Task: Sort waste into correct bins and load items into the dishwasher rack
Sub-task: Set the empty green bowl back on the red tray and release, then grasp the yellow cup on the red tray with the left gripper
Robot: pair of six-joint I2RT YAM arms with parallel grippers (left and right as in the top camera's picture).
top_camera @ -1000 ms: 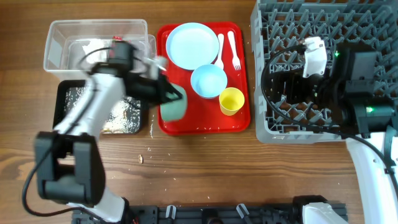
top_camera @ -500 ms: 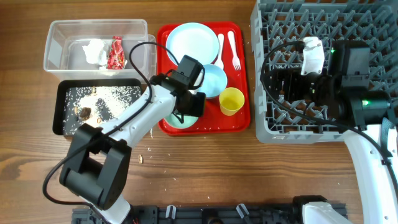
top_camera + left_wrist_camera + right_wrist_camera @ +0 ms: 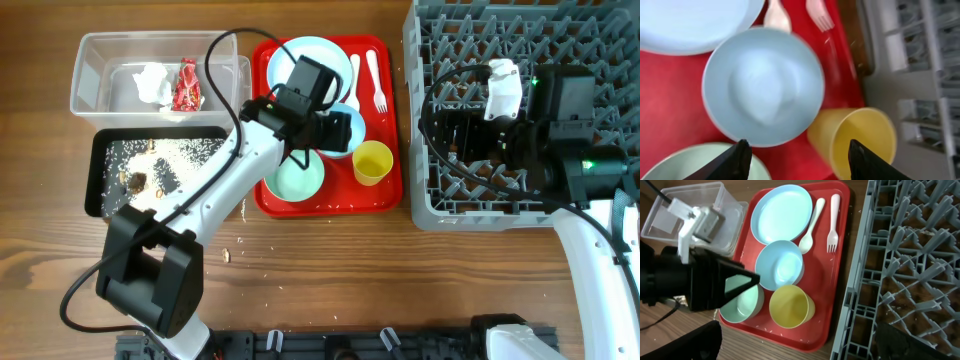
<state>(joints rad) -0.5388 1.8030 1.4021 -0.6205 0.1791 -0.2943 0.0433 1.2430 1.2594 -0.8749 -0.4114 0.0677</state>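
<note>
My left gripper [image 3: 335,130] [image 3: 799,150] hangs open over the red serving tray [image 3: 325,200], with nothing between its fingers. Below it sit a pale blue bowl [image 3: 762,87] and the yellow cup [image 3: 860,135] [image 3: 372,162]. A pale green bowl [image 3: 297,175] [image 3: 742,302] stands free at the tray's front left. The blue plate [image 3: 300,55], spoon [image 3: 355,75] and fork [image 3: 377,88] lie at the tray's back. My right gripper [image 3: 802,345] is open above the grey dishwasher rack's [image 3: 520,190] left edge. The red wrapper [image 3: 186,85] and tissue [image 3: 152,82] lie in the clear tub [image 3: 100,45].
The black tray [image 3: 98,175] in front of the tub holds white and brown scraps [image 3: 165,160]. A few crumbs [image 3: 226,253] lie on the wooden table near the red tray. My left arm [image 3: 695,275] crosses the red tray's left side.
My left arm swung from the bins to the red tray with the green bowl, let it go at the front left, opened, and moved back toward the blue bowl. The right arm stayed still.
</note>
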